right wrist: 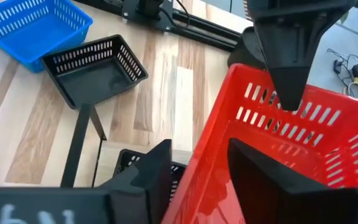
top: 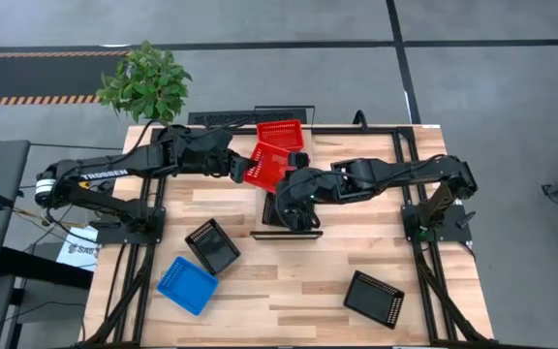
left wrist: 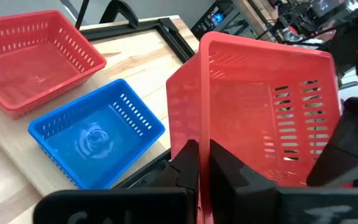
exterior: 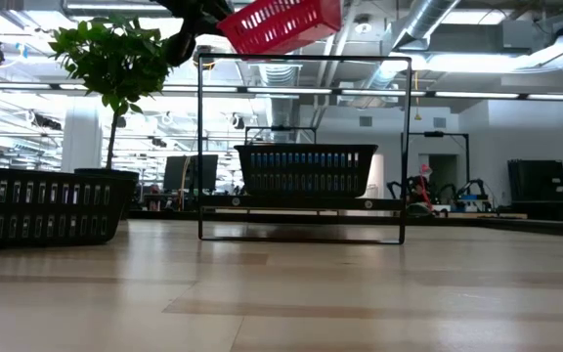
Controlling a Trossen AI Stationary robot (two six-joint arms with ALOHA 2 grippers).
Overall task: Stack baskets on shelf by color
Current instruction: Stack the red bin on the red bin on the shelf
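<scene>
Grippers meet mid-table at raised red basket (top: 263,167). We see left gripper (left wrist: 202,163) clenched on its wall, holding it tilted, high above table (top: 289,291). Right gripper (right wrist: 199,163) straddles opposite rim, fingers apart, not yet clamped. Black basket (exterior: 306,169) sits on shelf (exterior: 301,203) beneath. We note second red basket (top: 282,134) at far edge, blue basket (top: 187,284) and two black baskets (top: 212,244) (top: 374,298) nearer front.

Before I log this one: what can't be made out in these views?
- High view: raised red basket covers a blue basket; only the left wrist view shows it.
- High view: right arm hides most of a black basket.
- Low view: top edge crops the lifted red basket and the left hand holding it.
</scene>
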